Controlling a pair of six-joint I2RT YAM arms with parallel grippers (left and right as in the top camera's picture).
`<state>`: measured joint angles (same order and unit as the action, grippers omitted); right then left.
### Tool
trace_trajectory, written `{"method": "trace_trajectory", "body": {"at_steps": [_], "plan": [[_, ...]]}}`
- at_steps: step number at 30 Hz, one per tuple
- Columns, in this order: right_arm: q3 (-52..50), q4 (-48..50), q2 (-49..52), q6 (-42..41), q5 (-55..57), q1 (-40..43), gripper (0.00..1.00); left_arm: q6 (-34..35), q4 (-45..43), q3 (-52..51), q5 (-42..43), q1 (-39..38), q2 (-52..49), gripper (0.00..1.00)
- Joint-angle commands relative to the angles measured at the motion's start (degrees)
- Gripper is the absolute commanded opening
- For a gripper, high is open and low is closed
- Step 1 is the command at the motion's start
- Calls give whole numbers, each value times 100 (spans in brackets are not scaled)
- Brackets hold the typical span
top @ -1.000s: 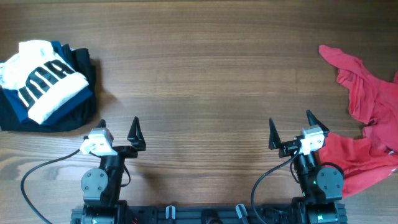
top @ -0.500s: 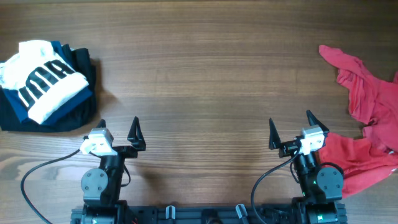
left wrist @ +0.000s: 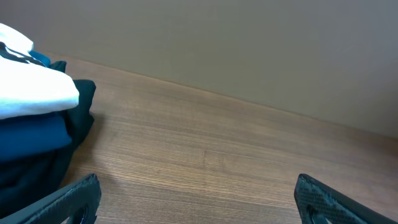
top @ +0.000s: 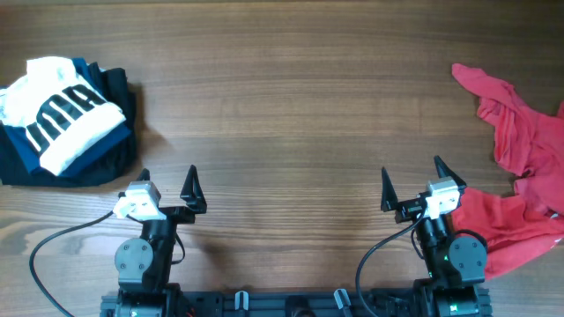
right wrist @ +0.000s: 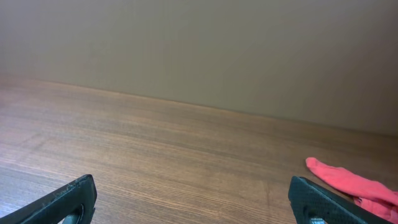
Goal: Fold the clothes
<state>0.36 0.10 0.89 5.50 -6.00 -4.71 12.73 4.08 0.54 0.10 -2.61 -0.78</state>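
Left gripper (top: 168, 180) first: found it parked at the near edge of the wooden table (top: 291, 97), jaws spread full wide and holding nothing, with only bare wood between the fingertips in the wrist view. Saw, further left and toward the far side, a stack of folded clothes: a white garment with black block letters (top: 66, 110) on top, a navy garment (top: 99, 145) under it, a black garment (top: 122, 99) lowest and spilling out to the right. Judged that stack a finished pile, set at the left edge to leave the middle free for folding. Crossed the middle and met nothing on it.

Found the right gripper (top: 411, 180) parked the same way, jaws equally wide, gripping nothing. Read both postures as a ready stance: arms tucked back clear of the cloth, jaws pre-opened for a pinch.

Located the red T-shirt (top: 529, 141) at the far right, crumpled and unfolded, its lower part just beside the right arm's base, its upper part trailing toward the far side and running off the frame. Could make out no lettering. Caught only a red tip in the right wrist view. Judged folding of this shirt not yet begun, and the right arm the nearer one for drawing it to the centre.
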Motion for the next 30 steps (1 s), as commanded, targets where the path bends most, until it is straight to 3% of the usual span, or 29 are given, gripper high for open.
{"method": "trace_trajectory", "body": {"at_steps": [1,10,16,20,25,30], "plan": [[-7,61,-31,48,-140,28,100,11,24,-22,92,22,61,100],[-7,35,120,20,-96,28,100,17,26,-22,184,22,42,100],[9,24,439,-1239,-118,28,100,778,24,2,188,22,17,100],[251,-11,684,-1534,-214,28,100,942,74,267,494,22,17,100],[1062,-577,1193,-1600,-168,28,100,940,964,973,566,22,-203,100],[2155,-1871,1941,-1670,33,28,100,892,1801,1727,566,22,-789,100]]}}
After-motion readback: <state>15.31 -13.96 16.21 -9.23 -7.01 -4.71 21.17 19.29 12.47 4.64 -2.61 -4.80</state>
